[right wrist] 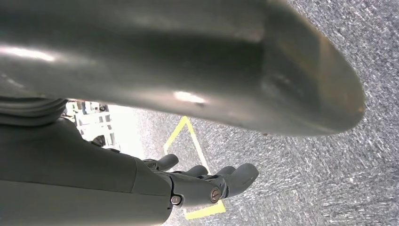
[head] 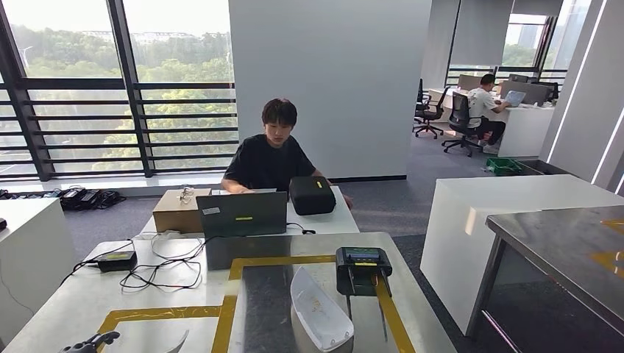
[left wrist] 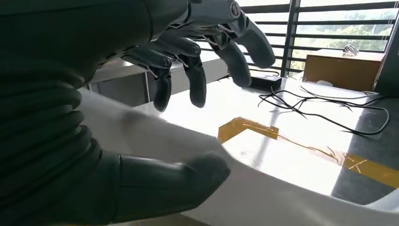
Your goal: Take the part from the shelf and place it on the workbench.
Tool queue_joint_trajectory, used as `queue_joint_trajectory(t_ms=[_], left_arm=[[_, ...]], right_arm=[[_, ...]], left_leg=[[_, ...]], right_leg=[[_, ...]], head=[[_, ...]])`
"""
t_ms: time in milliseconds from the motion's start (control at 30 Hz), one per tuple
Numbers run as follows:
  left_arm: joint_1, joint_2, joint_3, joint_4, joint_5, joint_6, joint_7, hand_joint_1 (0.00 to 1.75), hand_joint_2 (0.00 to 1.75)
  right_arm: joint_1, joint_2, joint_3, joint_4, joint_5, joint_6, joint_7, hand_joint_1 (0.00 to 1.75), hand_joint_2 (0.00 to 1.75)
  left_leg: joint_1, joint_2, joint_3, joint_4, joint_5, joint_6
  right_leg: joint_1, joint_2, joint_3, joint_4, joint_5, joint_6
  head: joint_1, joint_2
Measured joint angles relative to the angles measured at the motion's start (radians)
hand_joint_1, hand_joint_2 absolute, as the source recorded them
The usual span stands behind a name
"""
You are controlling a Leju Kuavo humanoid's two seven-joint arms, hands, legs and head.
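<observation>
Tall dark-framed windows [head: 118, 81] onto green trees, bright daylight. White partition wall [head: 331, 81] centre. Grey carpet floor [head: 383, 206]. White cabinet [head: 508, 206] right; black office chairs [head: 460, 121] beyond.

Head cam high, looks fwd/down over workbench [head: 88, 294]; left wrist cam skims same top close; right wrist cam faces carpet.

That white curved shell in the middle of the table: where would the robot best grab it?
Probably across the raised long edge of the shell, thumb on one face and fingers on the other. Its wall is thin and curved, so a pinch suits it better than a wrap. It is best to come from above and the robot's left, since the black device stands close on the right.
</observation>
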State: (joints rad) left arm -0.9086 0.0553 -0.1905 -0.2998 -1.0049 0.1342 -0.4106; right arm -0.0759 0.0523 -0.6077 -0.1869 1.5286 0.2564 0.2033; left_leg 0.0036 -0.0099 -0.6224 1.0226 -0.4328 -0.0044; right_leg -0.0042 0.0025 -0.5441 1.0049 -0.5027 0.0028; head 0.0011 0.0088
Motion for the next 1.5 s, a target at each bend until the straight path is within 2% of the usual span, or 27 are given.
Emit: queue_joint_trajectory(t_ms=[33,967,1133,1333,1400,1500], left_arm=[[0.0,0.0,0.004,0.0,0.002,-0.001,-0.002,0.0,0.0],[0.01,0.0,0.035,0.0,0.017,-0.046,-0.029,0.0,0.0],[0.019,0.0,0.039,0.0,0.02,-0.053,-0.025,0.0,0.0],[0.02,0.0,0.042,0.0,0.02,-0.052,-0.024,0.0,0.0],[0.021,0.0,0.043,0.0,0.019,-0.051,-0.025,0.0,0.0],[0.021,-0.001,0.043,-0.001,0.018,-0.048,-0.028,0.0,0.0]], right_arm=[[0.0,0.0,0.0,0.0,0.0,0.0,0.0,0.0,0.0],[0.0,0.0,0.0,0.0,0.002,-0.006,0.0,0.0,0.0],[0.0,0.0,0.0,0.0,0.002,-0.014,0.0,0.0,0.0],[0.0,0.001,0.0,0.0,0.002,-0.018,-0.006,0.0,0.0],[-0.001,0.001,0.0,0.0,0.002,-0.02,-0.009,0.0,0.0],[-0.002,0.0,0.0,0.0,0.002,-0.021,-0.01,0.0,0.0]], left_leg=[[0.0,0.0,0.0,0.0,0.0,0.0],[0.0,0.0,0.0,0.0,0.0,0.0],[-0.003,0.0,0.0,0.001,-0.001,0.001],[-0.01,-0.001,0.0,0.005,-0.005,0.01],[-0.007,0.0,0.003,-0.002,-0.001,0.016],[0.003,0.004,0.01,-0.016,0.009,0.026]], right_leg=[[0.0,0.0,0.0,0.0,0.0,0.0],[0.0,0.0,0.0,0.0,0.0,0.0],[-0.004,0.0,0.001,-0.001,0.0,0.001],[-0.01,0.0,0.003,-0.002,-0.001,0.01],[-0.01,0.0,0.004,-0.001,-0.003,0.016],[-0.008,0.001,-0.004,0.022,-0.026,0.02]], head=[[0.0,0.0],[0.0,0.0],[0.0,0.0],[-0.001,0.0],[-0.001,0.0],[0.001,0.0]])
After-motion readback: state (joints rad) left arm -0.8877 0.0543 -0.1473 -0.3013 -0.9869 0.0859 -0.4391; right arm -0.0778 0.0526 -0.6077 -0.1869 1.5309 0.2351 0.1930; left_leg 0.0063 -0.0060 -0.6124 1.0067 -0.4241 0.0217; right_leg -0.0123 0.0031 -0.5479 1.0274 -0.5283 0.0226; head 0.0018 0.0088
